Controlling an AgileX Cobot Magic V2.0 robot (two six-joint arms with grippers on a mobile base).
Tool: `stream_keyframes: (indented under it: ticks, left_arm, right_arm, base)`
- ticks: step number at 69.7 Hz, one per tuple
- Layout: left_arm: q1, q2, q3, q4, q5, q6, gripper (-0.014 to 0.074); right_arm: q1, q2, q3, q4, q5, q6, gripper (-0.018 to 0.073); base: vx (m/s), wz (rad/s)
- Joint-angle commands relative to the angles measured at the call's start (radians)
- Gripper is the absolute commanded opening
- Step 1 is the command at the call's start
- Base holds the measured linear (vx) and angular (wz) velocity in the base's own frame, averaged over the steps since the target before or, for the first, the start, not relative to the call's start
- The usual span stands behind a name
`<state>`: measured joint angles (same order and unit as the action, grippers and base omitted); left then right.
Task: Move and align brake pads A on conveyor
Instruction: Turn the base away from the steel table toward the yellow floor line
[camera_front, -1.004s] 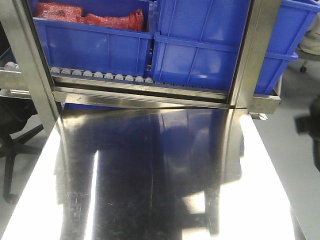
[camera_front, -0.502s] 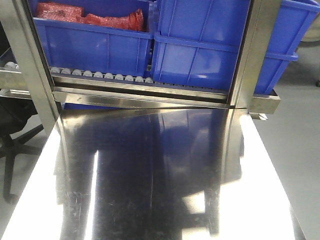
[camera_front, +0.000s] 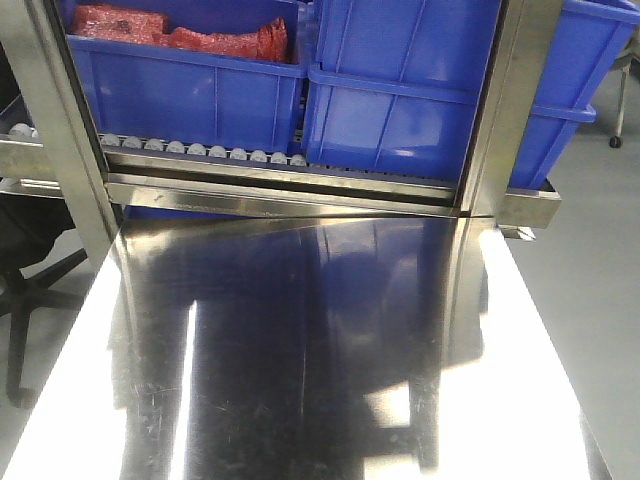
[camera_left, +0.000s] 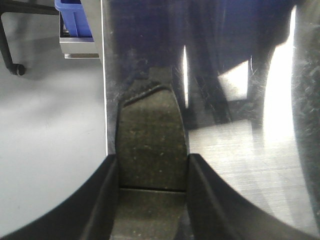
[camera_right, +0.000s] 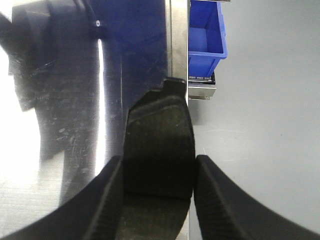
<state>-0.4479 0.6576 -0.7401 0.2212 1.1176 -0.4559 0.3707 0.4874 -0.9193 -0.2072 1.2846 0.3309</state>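
Observation:
In the left wrist view a dark-grey brake pad (camera_left: 150, 140) with a thin cross groove sits between the black fingers (camera_left: 102, 200) of my left gripper (camera_left: 151, 160), which is shut on it above the left edge of the steel table (camera_left: 240, 165). In the right wrist view my right gripper (camera_right: 159, 159) is shut on a second brake pad (camera_right: 159, 135), which hangs over the steel table's right edge (camera_right: 176, 50). Neither gripper shows in the front view. The conveyor is out of view.
Ahead, a steel rack with small rollers (camera_front: 200, 152) holds blue bins (camera_front: 400, 90), one with red bags (camera_front: 180, 30). The shiny steel table (camera_front: 300, 350) fills the foreground. An office chair base (camera_front: 20, 300) stands on the floor at left. Grey floor (camera_right: 260, 125) lies on both sides.
A dark blurred shape at the right edge of the front view one second ago has gone out of view. The table and rack look the same.

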Motion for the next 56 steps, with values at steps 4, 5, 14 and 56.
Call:
stream_keyframes:
  ticks: [4, 5, 14, 56]
  left_arm:
    - [-0.004, -0.001, -0.03, 0.017, -0.054, -0.01, -0.0006]
    - [-0.004, -0.001, -0.03, 0.017, -0.054, -0.01, -0.0006]
    - [-0.004, -0.001, -0.03, 0.017, -0.054, -0.01, -0.0006]
    - [-0.004, -0.001, -0.03, 0.017, -0.054, -0.01, -0.0006]
  right_arm:
    - [-0.005, 0.007, -0.022, -0.023, 0.001, -0.007, -0.0001]
    - [-0.005, 0.007, -0.022, -0.023, 0.001, -0.007, -0.0001]
    - [-0.005, 0.007, -0.022, -0.023, 0.001, -0.007, -0.0001]
    - [-0.005, 0.007, -0.022, -0.023, 0.001, -0.007, -0.0001]
  base:
    - [0.0, 0.0]
    - [0.0, 0.0]
    - [0.0, 0.0]
    - [0.0, 0.0]
